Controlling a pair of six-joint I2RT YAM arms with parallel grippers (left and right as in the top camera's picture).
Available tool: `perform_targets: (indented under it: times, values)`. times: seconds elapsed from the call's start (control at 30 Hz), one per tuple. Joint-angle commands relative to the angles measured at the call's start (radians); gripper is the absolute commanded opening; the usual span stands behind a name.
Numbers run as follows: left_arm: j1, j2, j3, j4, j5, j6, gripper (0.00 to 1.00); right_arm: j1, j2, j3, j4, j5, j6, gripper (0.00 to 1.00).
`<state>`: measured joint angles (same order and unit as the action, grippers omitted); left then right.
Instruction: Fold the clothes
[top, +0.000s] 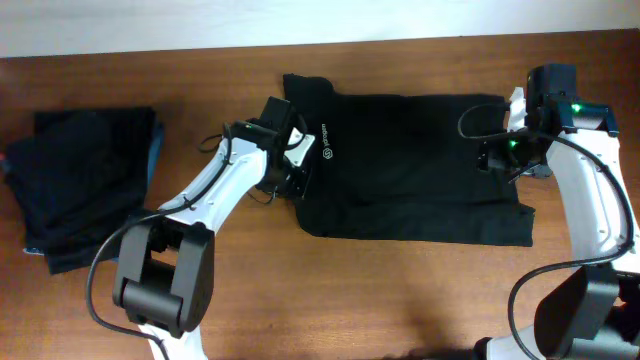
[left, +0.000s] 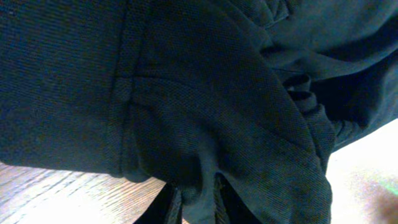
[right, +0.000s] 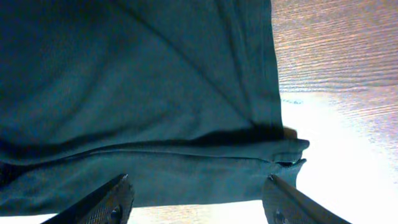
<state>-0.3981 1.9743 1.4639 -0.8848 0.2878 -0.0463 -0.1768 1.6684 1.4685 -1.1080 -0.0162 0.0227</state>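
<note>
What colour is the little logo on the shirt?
White logo, on the black shirt; best seen overhead.

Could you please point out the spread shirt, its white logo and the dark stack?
shirt (top: 410, 170): overhead, middle of its body.
logo (top: 327, 153): overhead, on the white print.
stack (top: 85, 180): overhead, middle of the top garment.

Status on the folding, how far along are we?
Done: a folded dark stack with a teal edge sits at the left of the table.
In hand: one black shirt lies spread mid-table. The left gripper pinches bunched fabric at its logo-side edge, and the right gripper hangs open astride the opposite hem.
Left: folding this shirt down and, probably, adding it to the stack.
</note>
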Motion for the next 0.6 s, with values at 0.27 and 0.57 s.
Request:
perform_targets:
  times: [0.27, 0.57]
  values:
    - [0.027, -0.007, 0.0, -0.501, 0.028, -0.062, 0.0, 0.0, 0.004, -0.005, 0.0, -0.006, -0.008, 0.71]
    - [0.025, -0.017, -0.001, -0.695, 0.031, -0.062, 0.51, 0.0, 0.005, -0.005, 0.003, -0.006, -0.011, 0.71]
